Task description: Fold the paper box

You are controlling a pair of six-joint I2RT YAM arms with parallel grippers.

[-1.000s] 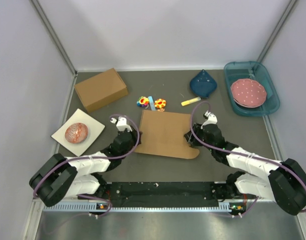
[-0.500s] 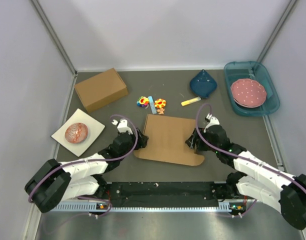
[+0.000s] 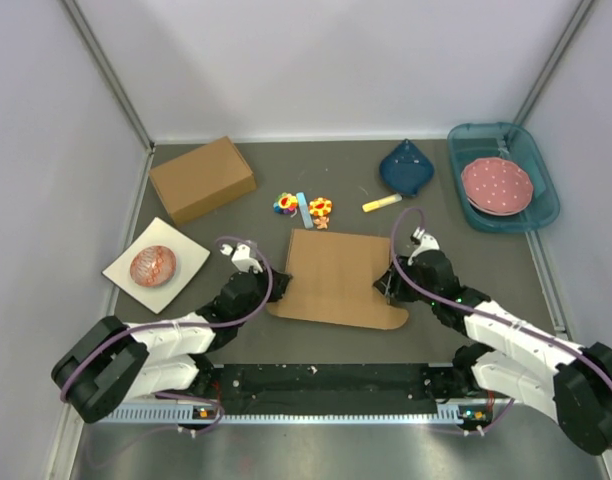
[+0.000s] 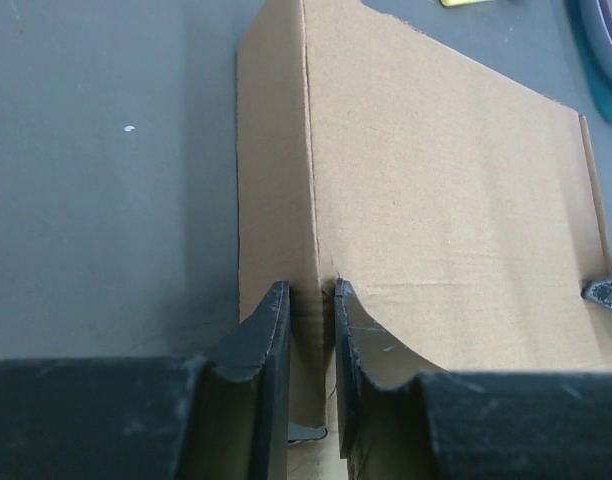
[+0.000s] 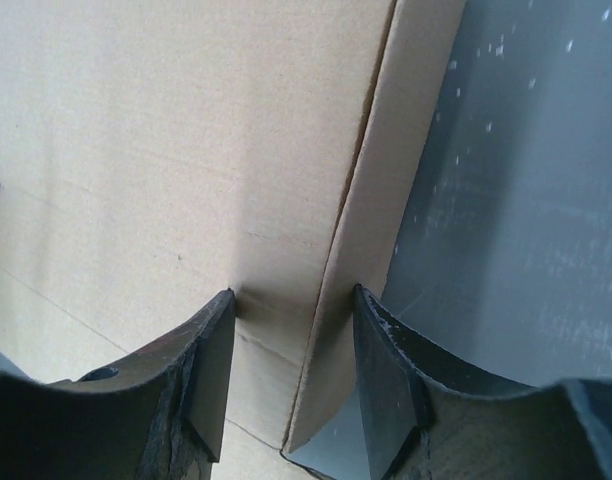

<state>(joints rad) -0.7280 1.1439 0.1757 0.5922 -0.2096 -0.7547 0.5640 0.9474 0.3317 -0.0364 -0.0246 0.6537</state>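
The paper box (image 3: pixel 336 275) is a shallow brown cardboard mailer lying near the middle of the table, lid side up. My left gripper (image 3: pixel 269 291) is at its left edge. In the left wrist view the left gripper (image 4: pixel 311 300) is shut on the upright left side wall of the box (image 4: pixel 436 200). My right gripper (image 3: pixel 388 286) is at the box's right edge. In the right wrist view the right gripper (image 5: pixel 291 305) is closed on the right side wall of the box (image 5: pixel 176 140).
A chunkier brown box (image 3: pixel 202 178) stands at the back left. A white square plate (image 3: pixel 126 270) with a red round thing is at the left. Colourful toys (image 3: pixel 304 206), a yellow marker (image 3: pixel 381 203), a blue pouch (image 3: pixel 407 168) and a teal tray (image 3: pixel 537 160) holding a pink plate (image 3: pixel 496 184) lie behind.
The box has slid a little nearer and to the right, with both grippers at its side edges. The right gripper moved nearer with it.
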